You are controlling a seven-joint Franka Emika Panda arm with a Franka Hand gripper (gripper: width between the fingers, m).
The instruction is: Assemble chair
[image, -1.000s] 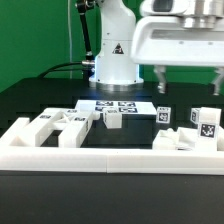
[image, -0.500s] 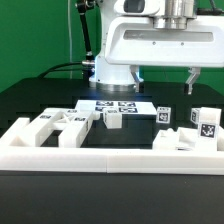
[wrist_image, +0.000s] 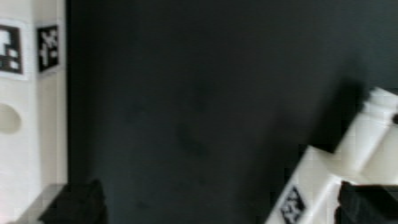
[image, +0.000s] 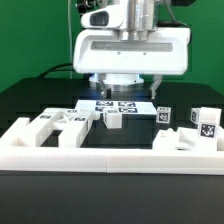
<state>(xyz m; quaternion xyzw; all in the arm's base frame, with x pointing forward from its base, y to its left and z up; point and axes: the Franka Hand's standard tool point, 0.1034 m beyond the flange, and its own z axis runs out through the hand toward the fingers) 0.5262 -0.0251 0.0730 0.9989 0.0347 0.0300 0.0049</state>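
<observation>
The chair lies in loose matte white pieces with marker tags. A group of notched pieces [image: 58, 126] sits at the exterior view's left, a small block [image: 115, 119] in the middle, and more pieces [image: 192, 133] at the right. My gripper [image: 128, 90] hangs open and empty above the middle of the table, in front of the marker board [image: 120, 105], touching nothing. In the wrist view a tagged white piece [wrist_image: 25, 70] shows at one edge and another white piece [wrist_image: 352, 150] at the other. My gripper [wrist_image: 217, 208] is over dark table, with its fingers [wrist_image: 75, 204] spread wide.
A long low white barrier wall [image: 110, 156] runs along the front of the table. The robot base [image: 118, 62] stands behind the marker board. A green backdrop is at the back.
My gripper has moved from the exterior view's right to the middle, in front of the marker board. It stays open and empty. The pieces have not moved.
</observation>
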